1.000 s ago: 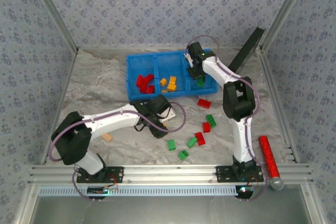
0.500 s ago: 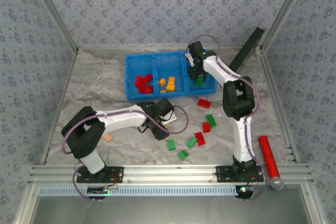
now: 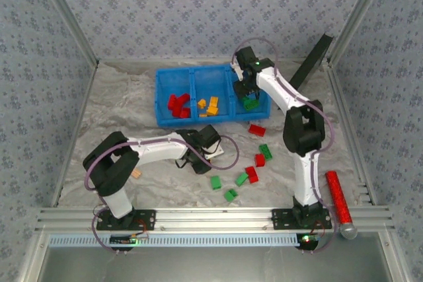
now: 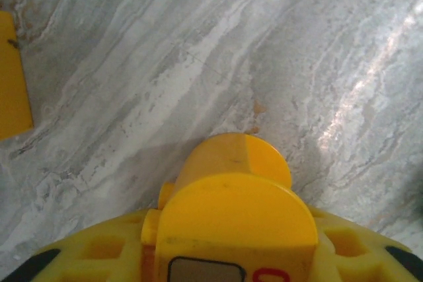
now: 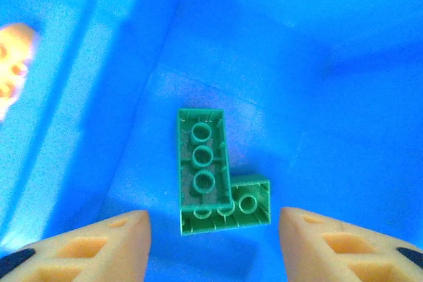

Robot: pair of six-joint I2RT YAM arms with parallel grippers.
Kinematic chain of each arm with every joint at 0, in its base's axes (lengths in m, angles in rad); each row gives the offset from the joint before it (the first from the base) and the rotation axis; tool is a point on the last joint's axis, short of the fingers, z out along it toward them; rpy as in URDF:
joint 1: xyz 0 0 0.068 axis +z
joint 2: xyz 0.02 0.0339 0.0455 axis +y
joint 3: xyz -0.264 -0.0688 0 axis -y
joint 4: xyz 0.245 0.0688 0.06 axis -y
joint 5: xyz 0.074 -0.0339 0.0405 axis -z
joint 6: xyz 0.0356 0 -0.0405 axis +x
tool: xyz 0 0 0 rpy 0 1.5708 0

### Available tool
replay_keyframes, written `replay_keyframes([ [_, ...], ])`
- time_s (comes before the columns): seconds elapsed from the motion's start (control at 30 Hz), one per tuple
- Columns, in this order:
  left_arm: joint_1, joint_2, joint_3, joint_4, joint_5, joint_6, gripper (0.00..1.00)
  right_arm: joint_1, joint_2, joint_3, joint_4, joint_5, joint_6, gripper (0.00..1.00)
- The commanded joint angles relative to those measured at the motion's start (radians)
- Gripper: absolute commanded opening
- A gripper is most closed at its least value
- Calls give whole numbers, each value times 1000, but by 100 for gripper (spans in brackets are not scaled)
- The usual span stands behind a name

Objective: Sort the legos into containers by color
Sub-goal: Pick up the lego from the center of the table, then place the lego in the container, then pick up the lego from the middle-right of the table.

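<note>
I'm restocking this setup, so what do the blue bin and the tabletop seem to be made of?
Blue bin: probably moulded plastic, smooth with a soft sheen. Tabletop: grey veined marble look, glossy glare streaks; real stone or printed sheet, cannot tell.

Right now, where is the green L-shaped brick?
Right wrist view: the green brick lies in the blue bin's right compartment, beneath the right gripper.

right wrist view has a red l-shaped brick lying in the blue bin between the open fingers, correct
The colour is wrong: the L-shaped brick is green, not red. The right wrist view shows it lying in the blue bin between the open fingers of the right gripper.
</note>
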Motion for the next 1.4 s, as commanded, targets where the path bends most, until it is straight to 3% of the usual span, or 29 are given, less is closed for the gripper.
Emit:
replay_keyframes([
  [0.0, 3, 0, 20, -34, -14, -8, 33, 11, -190, -85, -18, 31, 34, 60],
  [0.1, 19, -25, 46, -68, -19, -5, 26, 19, -331, -211, 8, 34, 86, 67],
  [0.23, 73, -77, 122, -104, 0, 5, 22, 32, -474, -336, -41, -22, 221, 68],
  [0.37, 128, -104, 243, -120, 16, 35, 22, 47, -607, -541, -41, -168, 334, 67],
  [0.63, 275, 69, 594, -138, 0, -12, 23, 178, -816, -973, 27, -196, 471, 67],
  [0.8, 325, 260, 805, -187, -26, -46, 23, 237, -849, -1093, 70, -164, 597, 66],
  [1.0, 331, 474, 1025, -263, -52, -45, 23, 235, -842, -1147, 100, -120, 709, 60],
  [1.2, 331, 582, 1119, -300, -50, -54, 25, 207, -797, -1154, 113, -113, 729, 51],
  [1.37, 329, 602, 1122, -304, -40, -64, 32, 185, -747, -1157, 132, -124, 724, 51],
])
